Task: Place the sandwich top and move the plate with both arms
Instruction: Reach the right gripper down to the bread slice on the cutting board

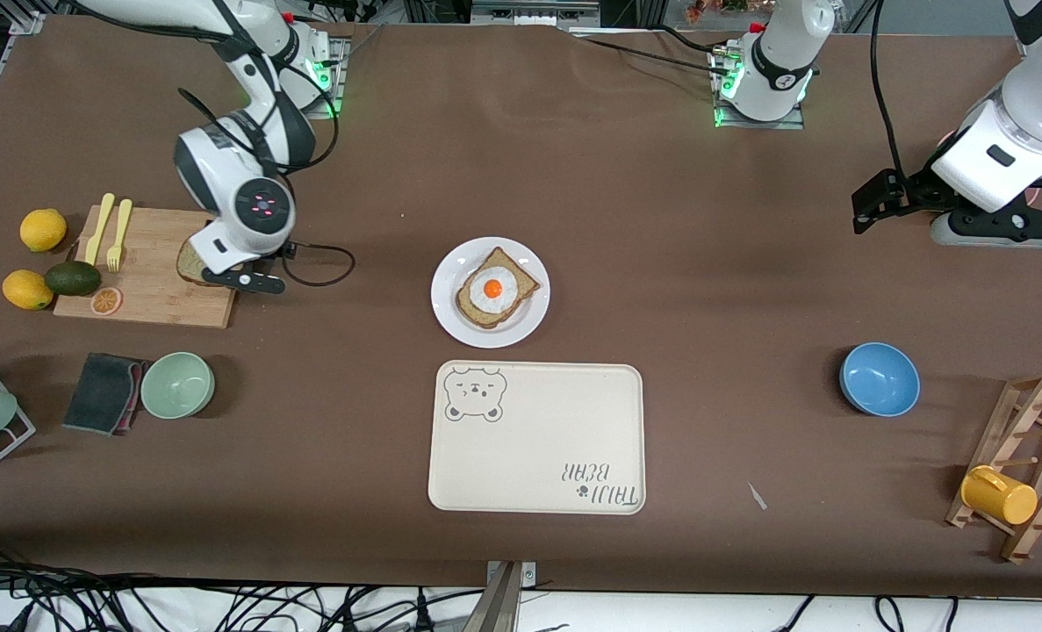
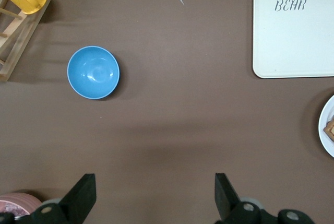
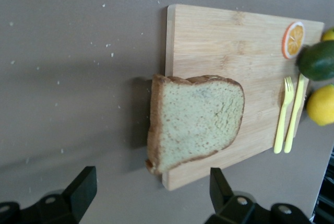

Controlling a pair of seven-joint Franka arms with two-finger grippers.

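Note:
The sandwich top (image 3: 195,119), a light brown bread slice, lies on the corner of a wooden cutting board (image 3: 235,51) and overhangs its edge. In the front view it (image 1: 187,262) is mostly hidden by the right arm. My right gripper (image 3: 148,177) is open and empty, hovering just above the slice and the board's corner (image 1: 240,279). The white plate (image 1: 450,316) sits mid-table and bears a bread slice with a fried egg (image 1: 496,290). My left gripper (image 2: 154,182) is open and empty, waiting over bare table at the left arm's end (image 1: 872,206). The plate's rim (image 2: 326,130) shows at the edge of the left wrist view.
A cream bear-print tray (image 1: 538,439) lies nearer the camera than the plate. A blue bowl (image 1: 879,379) and a wooden rack with a yellow mug (image 1: 999,494) are at the left arm's end. A green bowl (image 1: 177,384), dark cloth (image 1: 102,392), lemons, avocado and yellow cutlery are near the board.

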